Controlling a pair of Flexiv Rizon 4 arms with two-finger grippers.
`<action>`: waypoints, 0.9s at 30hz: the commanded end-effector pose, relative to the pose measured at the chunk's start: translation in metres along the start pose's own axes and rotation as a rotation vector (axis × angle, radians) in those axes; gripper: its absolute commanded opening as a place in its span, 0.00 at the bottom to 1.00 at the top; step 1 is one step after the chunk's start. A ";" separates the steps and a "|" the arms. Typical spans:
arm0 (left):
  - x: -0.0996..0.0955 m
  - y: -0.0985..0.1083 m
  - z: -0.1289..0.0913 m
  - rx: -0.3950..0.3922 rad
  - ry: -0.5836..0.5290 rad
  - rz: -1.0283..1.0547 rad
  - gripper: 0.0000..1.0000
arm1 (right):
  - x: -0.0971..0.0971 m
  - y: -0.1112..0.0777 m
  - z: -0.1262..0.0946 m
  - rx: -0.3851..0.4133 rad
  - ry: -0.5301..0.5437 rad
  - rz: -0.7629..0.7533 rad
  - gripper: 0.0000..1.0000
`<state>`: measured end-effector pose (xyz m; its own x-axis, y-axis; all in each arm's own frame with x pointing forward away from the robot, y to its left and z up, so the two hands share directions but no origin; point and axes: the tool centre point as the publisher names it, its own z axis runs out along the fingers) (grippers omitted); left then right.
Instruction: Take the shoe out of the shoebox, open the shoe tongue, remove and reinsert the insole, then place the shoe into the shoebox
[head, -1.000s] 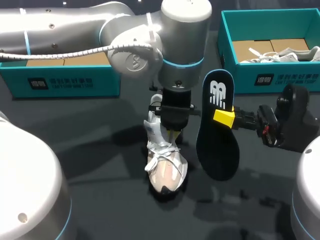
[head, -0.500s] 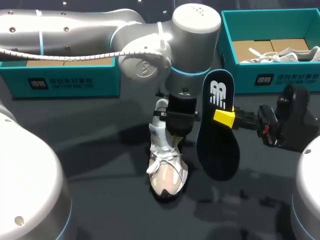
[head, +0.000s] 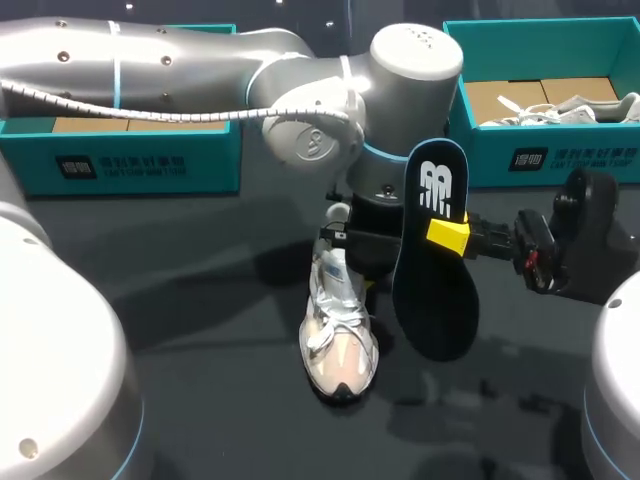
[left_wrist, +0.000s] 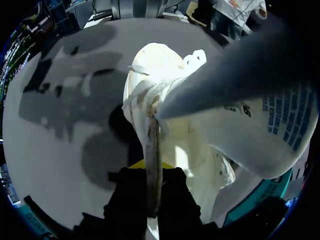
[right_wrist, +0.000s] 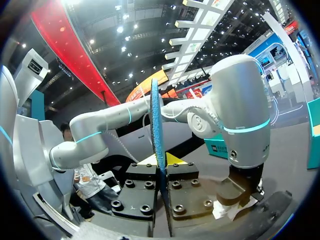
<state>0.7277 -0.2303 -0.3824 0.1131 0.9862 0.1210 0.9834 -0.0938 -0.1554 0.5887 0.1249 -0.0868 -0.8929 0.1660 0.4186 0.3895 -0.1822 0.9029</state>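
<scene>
Head view first. Your left arm (head: 200, 60) comes in from the left and reaches past the middle, wrist pointing straight down. The left pincer (head: 365, 280) sits at the heel end of the shoe (head: 340, 335). The shoe's white with pale laces, sole down on the dark table (head: 200, 330), toe pointing away from that pincer.

Your right arm (head: 585, 240) comes in low from the right with its wrist level. The right pincer (head: 448, 236) is clamped across the middle of the insole (head: 435, 290), holding it upright off the table just beside the left pincer. The insole's dark with a white logo near its upper end. Behind the right pincer there's a teal shoebox (head: 480, 160) with a second shoe (head: 560, 105) lying in it.

In the left wrist view, the left pincer (left_wrist: 152, 172) is pinched tight on a thin strip of the shoe (left_wrist: 160, 75) that runs edge-on between the two black fingers. You can't tell whether it's the tongue or the collar. The rest of the shoe lies ahead of the pincer, laces bunched, toe farthest out.

In the right wrist view, the right pincer (right_wrist: 161, 165) is gripping the insole (right_wrist: 155, 115). It's seen edge-on as a thin bluish blade standing up from between the fingers. Ahead and off to one side the left arm (right_wrist: 235, 100) hangs down, with a bit of white shoe (right_wrist: 225, 207) under it.
</scene>
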 end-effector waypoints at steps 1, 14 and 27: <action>-0.005 0.004 0.006 0.011 0.004 0.010 0.00 | 0.005 0.001 0.007 0.000 -0.070 -0.001 0.00; 0.000 0.003 -0.018 -0.011 -0.082 0.010 1.00 | 0.005 0.001 0.007 0.000 -0.070 -0.001 0.00; 0.031 -0.005 -0.103 -0.198 -0.377 0.012 1.00 | 0.005 0.001 0.007 0.000 -0.070 -0.001 0.00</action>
<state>0.7463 -0.2520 -0.2902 0.0998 0.9864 -0.1306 0.9945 -0.1029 -0.0172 0.5889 0.1252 -0.0868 -0.8935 0.1636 0.4182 0.3893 -0.1820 0.9030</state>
